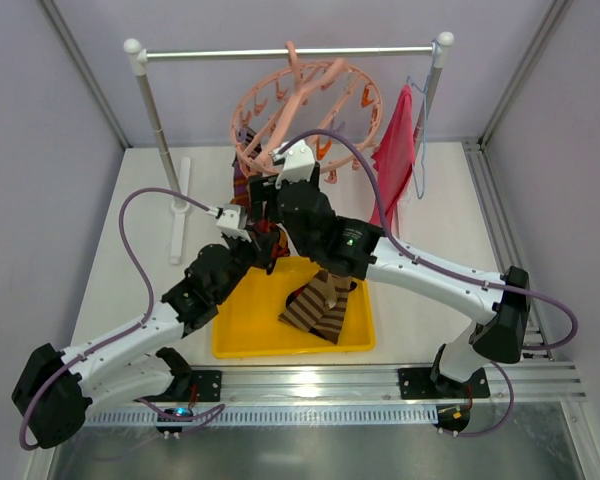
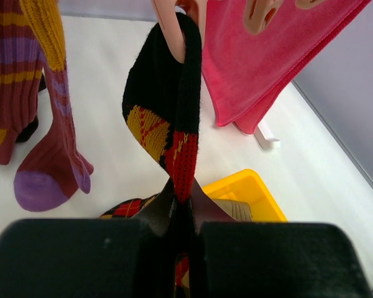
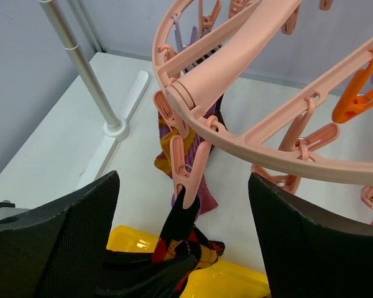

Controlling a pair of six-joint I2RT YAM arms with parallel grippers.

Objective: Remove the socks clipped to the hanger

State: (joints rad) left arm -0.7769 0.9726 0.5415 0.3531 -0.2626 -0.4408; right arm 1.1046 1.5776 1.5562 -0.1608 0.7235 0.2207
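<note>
Clamping my left gripper (image 2: 181, 233) tight on the lower end of the black argyle sock (image 2: 165, 118), I hold it taut below the peg (image 3: 188, 171) that pins its top to the pink hanger (image 3: 236, 43) over the table's far edge. My right gripper (image 3: 183, 208) stands spread wide either side of that peg. Next, I judge, it must squeeze the peg open so the sock drops toward the yellow tray (image 1: 242, 335) near the table's front edge.
</note>
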